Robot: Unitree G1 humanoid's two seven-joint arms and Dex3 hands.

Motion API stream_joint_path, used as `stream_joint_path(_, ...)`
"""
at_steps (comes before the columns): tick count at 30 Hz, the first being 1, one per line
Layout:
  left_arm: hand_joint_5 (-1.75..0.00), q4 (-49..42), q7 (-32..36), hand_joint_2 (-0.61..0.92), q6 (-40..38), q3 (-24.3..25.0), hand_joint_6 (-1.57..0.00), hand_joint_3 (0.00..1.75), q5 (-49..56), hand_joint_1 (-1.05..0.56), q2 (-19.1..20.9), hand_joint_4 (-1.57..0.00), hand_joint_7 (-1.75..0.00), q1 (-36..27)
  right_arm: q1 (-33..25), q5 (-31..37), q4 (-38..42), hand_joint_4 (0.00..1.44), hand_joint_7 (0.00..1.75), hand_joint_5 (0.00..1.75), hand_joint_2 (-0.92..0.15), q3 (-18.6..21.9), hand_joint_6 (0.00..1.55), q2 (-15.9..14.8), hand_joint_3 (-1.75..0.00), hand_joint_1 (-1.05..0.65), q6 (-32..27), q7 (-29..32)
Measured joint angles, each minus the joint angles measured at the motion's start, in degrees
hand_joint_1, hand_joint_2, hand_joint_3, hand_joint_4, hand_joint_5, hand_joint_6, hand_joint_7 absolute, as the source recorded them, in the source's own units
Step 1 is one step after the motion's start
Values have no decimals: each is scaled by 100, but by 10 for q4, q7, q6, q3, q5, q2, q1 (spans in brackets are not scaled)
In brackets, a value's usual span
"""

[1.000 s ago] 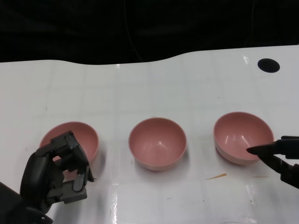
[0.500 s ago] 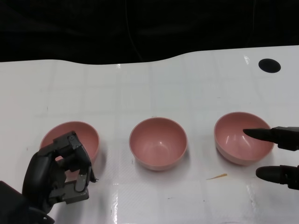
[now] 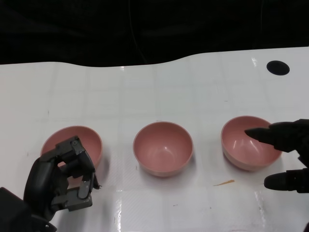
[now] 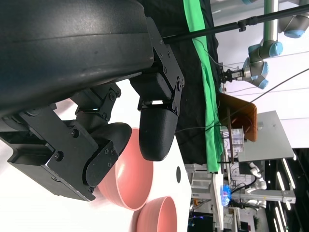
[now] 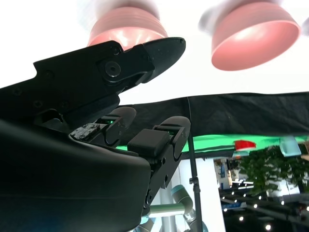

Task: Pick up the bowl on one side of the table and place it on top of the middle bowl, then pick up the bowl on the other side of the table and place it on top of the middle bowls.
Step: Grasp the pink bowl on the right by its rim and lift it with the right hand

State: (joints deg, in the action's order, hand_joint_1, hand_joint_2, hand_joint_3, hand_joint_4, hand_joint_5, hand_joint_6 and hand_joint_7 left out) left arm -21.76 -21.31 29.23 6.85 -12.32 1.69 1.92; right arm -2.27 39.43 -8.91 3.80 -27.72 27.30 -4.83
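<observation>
Currently on the white tabletop: three pink bowls in a row, none stacked.

- Right bowl: right hand empty, fingers spread, one fingertip over the rim, another low beside the outer wall. Risk: closing off-centre could tip or skid the bowl on the glossy surface.
- Middle bowl: untouched. Risk: a tilted set-down could knock it or leave the stack crooked.
- Left bowl: left hand just in front, fingers curled, holding nothing. Risk: a stray move could nudge it.
</observation>
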Motion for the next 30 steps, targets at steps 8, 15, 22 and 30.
stream_joint_path(8, -175, 0, 0, 43, -1, 1, -78, 146, -7, 3, 1, -82, -162, 0, 27, 83, -46, 57, 0, 0, -92, -42, 54, -6, -2, -92, -95, -41)
stream_joint_path(15, -175, 0, 0, 43, 0, 1, -77, 146, -7, 1, 1, -82, -163, -1, 52, 120, -43, 53, 0, 0, -92, -87, 51, -6, -3, -92, -144, -67)
stream_joint_path(22, -175, 1, 0, 43, 1, 1, -76, 146, -6, 1, 3, -82, -164, -2, 89, 119, 3, 52, 0, 0, -92, -125, 49, -7, -5, -92, -150, -76)
stream_joint_path(30, -175, 0, -1, 45, 2, 2, -76, 145, -11, 1, 4, -82, -163, -2, 126, 118, 54, 52, 0, 0, -92, -164, 47, -4, -9, -94, -167, -78)
